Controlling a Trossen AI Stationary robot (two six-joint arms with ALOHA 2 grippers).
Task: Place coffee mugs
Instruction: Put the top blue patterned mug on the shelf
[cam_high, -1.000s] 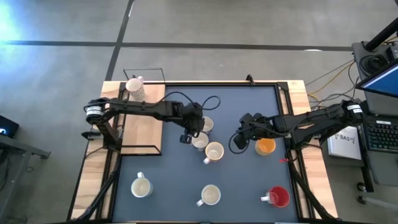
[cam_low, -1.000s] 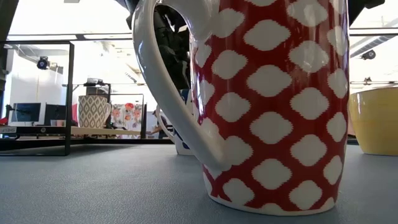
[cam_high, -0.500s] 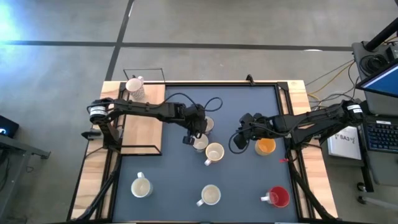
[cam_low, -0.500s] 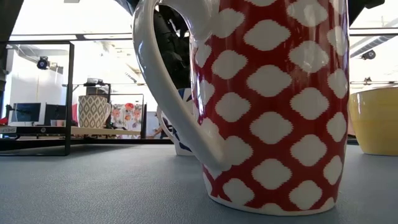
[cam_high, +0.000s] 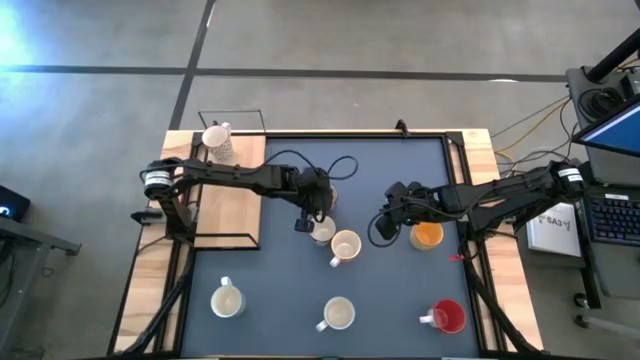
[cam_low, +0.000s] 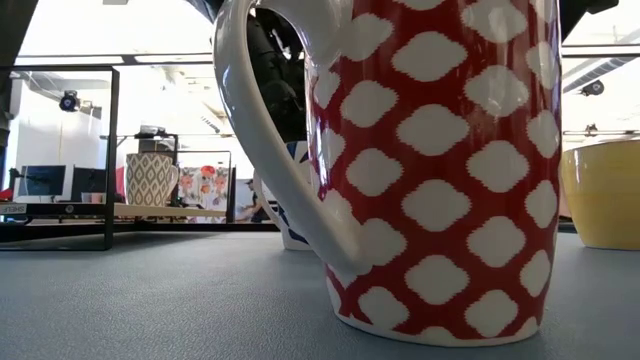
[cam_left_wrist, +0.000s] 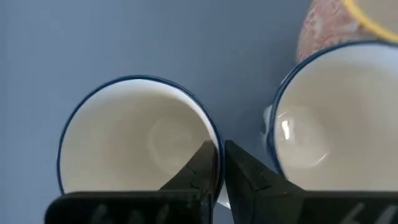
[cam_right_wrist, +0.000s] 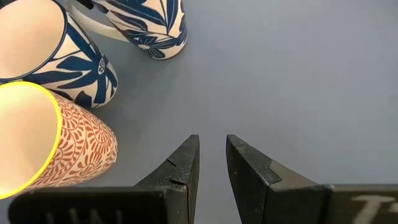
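Three mugs stand close together mid-table: two cream mugs with blue leaves and blue rims (cam_high: 320, 232) (cam_right_wrist: 149, 25) and an orange-patterned mug with a yellow rim (cam_high: 345, 245). My left gripper (cam_high: 313, 208) (cam_left_wrist: 219, 163) is over the farther blue-leaf mug (cam_left_wrist: 140, 140), shut on it. My right gripper (cam_high: 383, 225) (cam_right_wrist: 211, 152) hovers open over bare mat to the right of the three mugs. An orange mug (cam_high: 428, 235), a red mug (cam_high: 447, 317) (cam_low: 440, 170) and two white mugs (cam_high: 227, 300) (cam_high: 338, 313) stand on their bases. My left gripper pinches the blue rim (cam_left_wrist: 212, 142) of the farther blue-leaf mug, one finger (cam_left_wrist: 200, 168) inside the cup and one (cam_left_wrist: 247, 174) outside its wall. The fingers come from above, pointing down. The mug is upright; whether its base is on the mat cannot be seen.
A patterned mug (cam_high: 215, 138) stands on the wooden shelf with a black wire frame (cam_high: 230, 180) at the table's left. The second blue-leaf mug (cam_left_wrist: 329, 118) sits right beside the held one. There is bare mat (cam_high: 400, 170) at the far side. A cable (cam_high: 340, 165) loops near the left gripper.
My left gripper has shifted slightly toward the table's right and near edge, and now covers more of the farther blue-leaf mug. The right arm and the other mugs have kept still.
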